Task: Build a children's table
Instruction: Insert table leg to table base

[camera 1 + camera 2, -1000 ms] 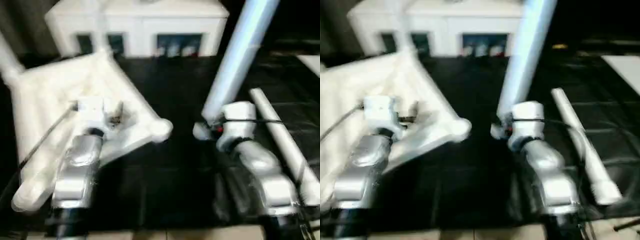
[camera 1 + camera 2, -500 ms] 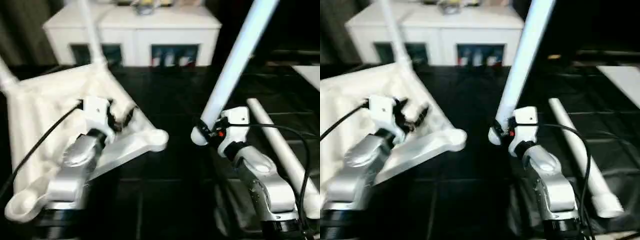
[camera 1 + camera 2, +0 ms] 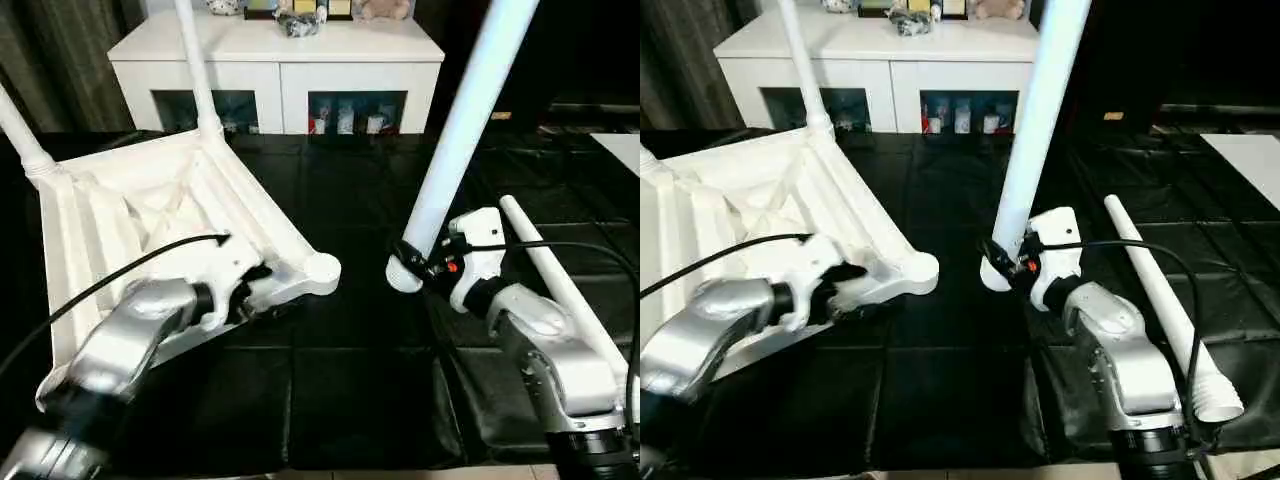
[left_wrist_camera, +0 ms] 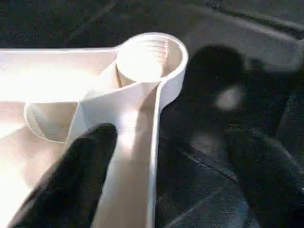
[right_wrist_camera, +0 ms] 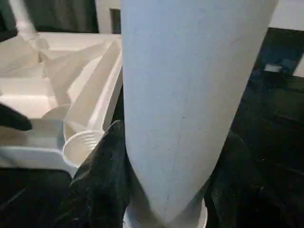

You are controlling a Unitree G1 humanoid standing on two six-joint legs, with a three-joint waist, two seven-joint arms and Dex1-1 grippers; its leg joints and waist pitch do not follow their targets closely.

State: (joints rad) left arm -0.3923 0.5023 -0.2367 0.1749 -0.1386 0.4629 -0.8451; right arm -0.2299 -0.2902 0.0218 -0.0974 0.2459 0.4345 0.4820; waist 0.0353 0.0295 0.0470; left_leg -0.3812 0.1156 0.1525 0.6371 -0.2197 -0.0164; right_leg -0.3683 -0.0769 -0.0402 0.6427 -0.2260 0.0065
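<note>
Beside the right gripper (image 3: 412, 262), head views: it is clamped on the thick bottom end of a white leg (image 3: 470, 115), long axis near upright, leaning up and away. The empty corner socket (image 3: 322, 268) of the upturned table top (image 3: 120, 220) lies just to this gripper's left, apart from the leg end, so the right arm is the one to carry it across. Left gripper (image 3: 250, 290) sits at the top's rim next to that socket, jaws spread. A spare leg (image 3: 1155, 295) lies flat just right of the right gripper. Left wrist view: fingers (image 4: 76, 175) straddle the rim, not closed, socket just ahead. Right wrist view: leg clenched between fingers (image 5: 102, 180), socket beyond.
</note>
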